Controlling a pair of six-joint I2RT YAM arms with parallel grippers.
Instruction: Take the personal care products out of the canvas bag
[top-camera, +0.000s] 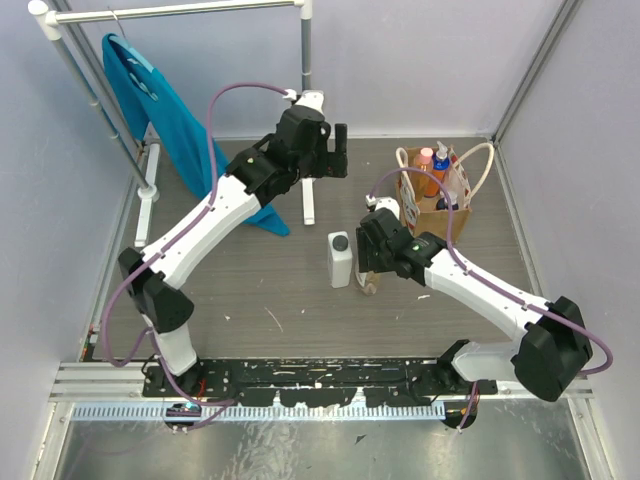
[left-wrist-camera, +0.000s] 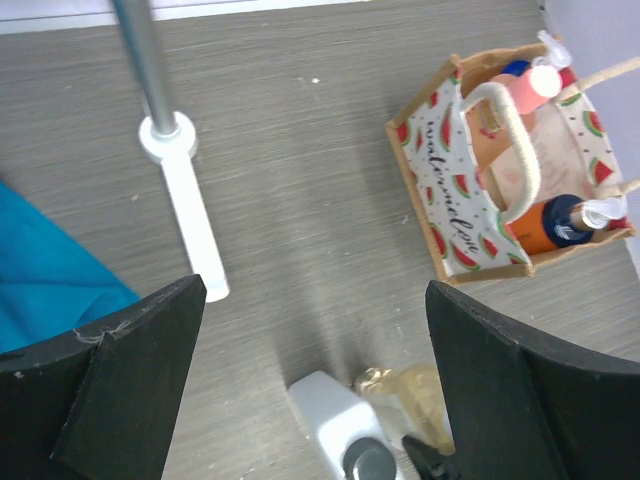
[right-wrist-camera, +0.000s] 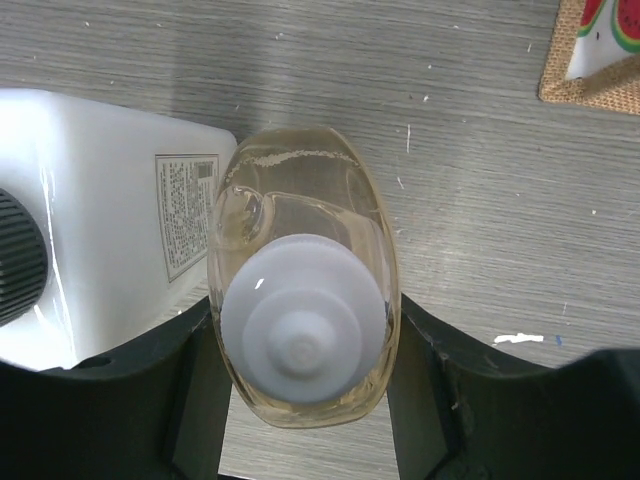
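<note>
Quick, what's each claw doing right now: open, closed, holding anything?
Left claw: open, empty.
Right claw: closed on the amber bottle.

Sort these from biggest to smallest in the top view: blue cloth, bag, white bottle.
1. blue cloth
2. canvas bag
3. white bottle
The cloth hangs higher, nearer the camera, so it may look extra big.

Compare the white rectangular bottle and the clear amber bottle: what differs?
The white rectangular bottle is opaque and boxy; clear amber bottle is see-through and oval. White one has a dark ribbed cap, amber one a white cap. White one stands free; amber one sits clamped in the right gripper. Both are outside the canvas bag, side by side.
</note>
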